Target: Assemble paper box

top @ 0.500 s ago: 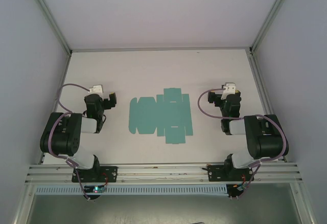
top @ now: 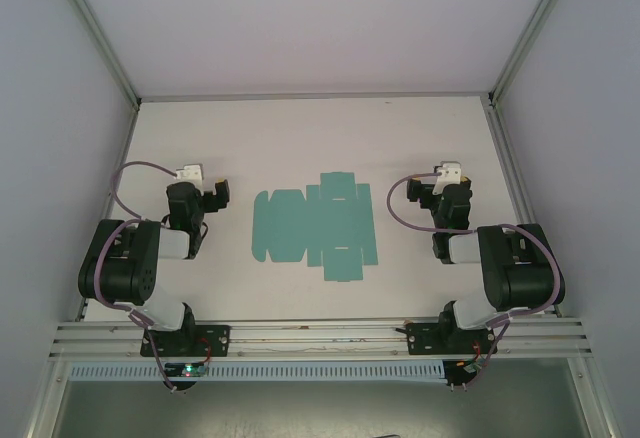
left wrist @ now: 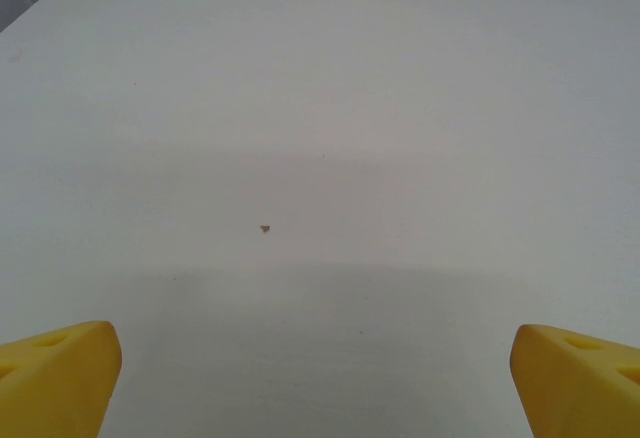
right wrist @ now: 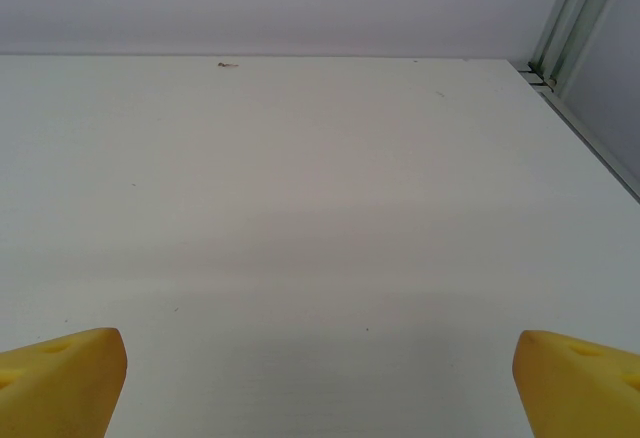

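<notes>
The paper box (top: 315,226) lies flat on the white table as an unfolded teal-green die-cut sheet with several flaps, midway between the two arms. My left gripper (top: 200,196) sits to its left, clear of the sheet. My right gripper (top: 440,190) sits to its right, also apart from it. Both stand open over bare table, their yellow fingertips (left wrist: 55,373) (right wrist: 60,378) wide apart at the lower corners of the wrist views, with nothing between them.
White walls enclose the table (top: 300,138) on three sides, with metal posts (right wrist: 565,18) at the back corners. A small dark speck (left wrist: 265,228) lies on the table ahead of the left gripper. The aluminium rail (top: 320,336) carrying the arm bases runs along the near edge.
</notes>
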Action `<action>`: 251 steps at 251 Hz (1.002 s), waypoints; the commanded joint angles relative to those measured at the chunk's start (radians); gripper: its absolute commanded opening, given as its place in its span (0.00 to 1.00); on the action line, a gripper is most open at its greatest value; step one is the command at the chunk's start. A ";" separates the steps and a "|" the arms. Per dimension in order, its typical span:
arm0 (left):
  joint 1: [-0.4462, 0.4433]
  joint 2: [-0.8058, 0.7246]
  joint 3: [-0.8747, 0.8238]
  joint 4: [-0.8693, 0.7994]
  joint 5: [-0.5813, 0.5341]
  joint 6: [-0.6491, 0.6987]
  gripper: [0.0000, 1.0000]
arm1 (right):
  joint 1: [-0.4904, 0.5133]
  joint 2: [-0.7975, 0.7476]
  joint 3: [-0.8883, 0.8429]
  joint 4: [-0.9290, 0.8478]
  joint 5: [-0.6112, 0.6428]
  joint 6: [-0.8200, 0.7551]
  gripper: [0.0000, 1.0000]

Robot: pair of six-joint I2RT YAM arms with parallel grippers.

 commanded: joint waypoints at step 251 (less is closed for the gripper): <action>-0.113 -0.279 0.307 -0.915 0.312 -0.507 1.00 | 0.337 -0.261 0.421 -1.074 0.072 0.400 0.90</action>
